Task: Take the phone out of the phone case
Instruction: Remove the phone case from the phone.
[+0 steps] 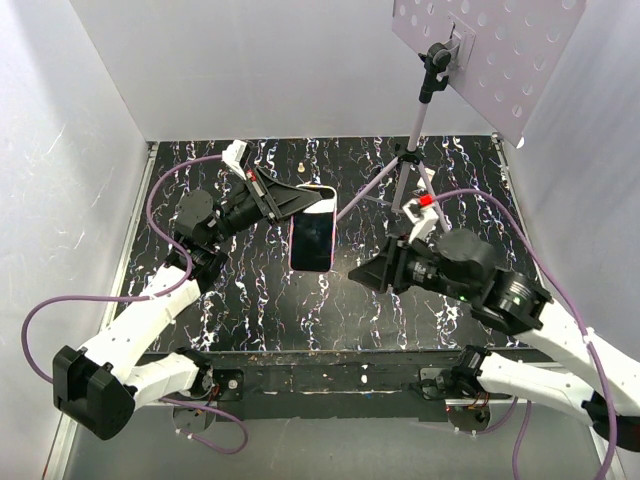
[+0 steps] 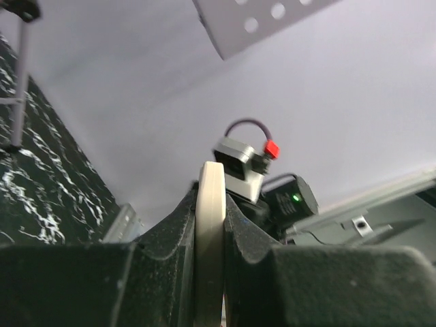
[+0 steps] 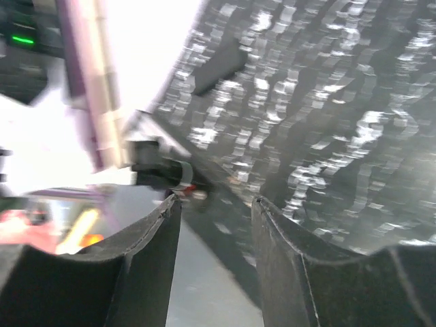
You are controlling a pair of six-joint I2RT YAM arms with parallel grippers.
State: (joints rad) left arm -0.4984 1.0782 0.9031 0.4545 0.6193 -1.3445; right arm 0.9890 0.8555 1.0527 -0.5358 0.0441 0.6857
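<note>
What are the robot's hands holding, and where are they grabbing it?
The left gripper pinches the cased phone by the edge of its far end. The right gripper is open and holds nothing.

You had one phone point(image 1: 311, 243), one phone case point(image 2: 210, 231), two grippers, namely left gripper point(image 1: 300, 198) and right gripper point(image 1: 356, 273), one tripod stand point(image 1: 405, 170) and one perforated panel point(image 1: 500, 40) at the far edge.
</note>
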